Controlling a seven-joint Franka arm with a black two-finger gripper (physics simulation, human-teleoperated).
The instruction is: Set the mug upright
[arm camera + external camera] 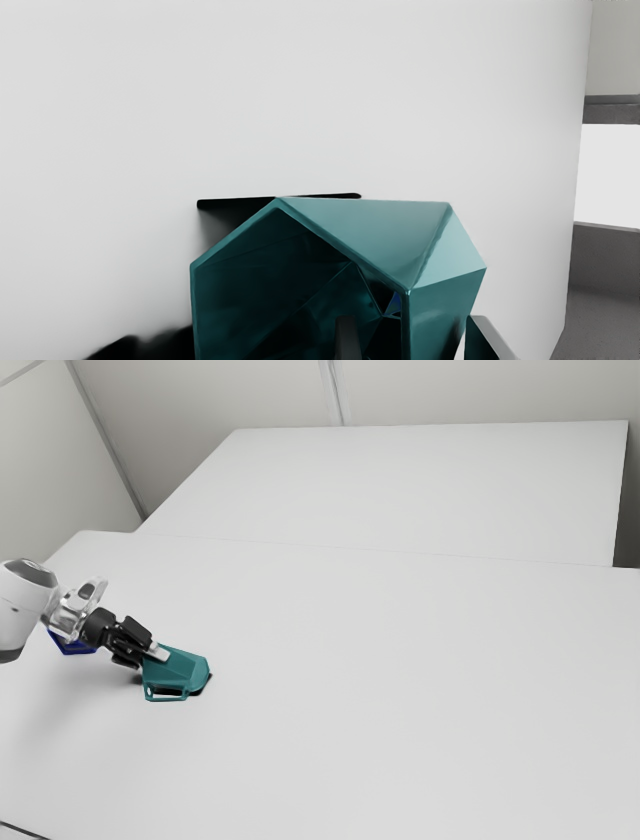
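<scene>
- The gripper [156,654] is at the exterior view's left, angled down toward the table [400,680], its black fingers reaching the mug [176,668].
- It is open: in the wrist view the fingers of the gripper [410,322] stand apart, one in the mug's mouth, the other outside its wall, with a light sliver between that outer finger and the wall.
- The mug, teal and faceted, lies on its side on the table, just past the gripper toward the exterior view's right.
- Its mouth faces the gripper and its base points to the exterior view's right.
- The handle [167,698] is on the near side, low by the table.
- The mug's visible faces are plain teal; a small mark on the arm's [22,605] white casing is too small to read.
- Behind the arm's wrist, farther left than the mug, is a dark blue thing [76,647], partly hidden.
- Beyond the table's far seam is another white surface [420,485], with pale walls [220,395] behind.
</scene>
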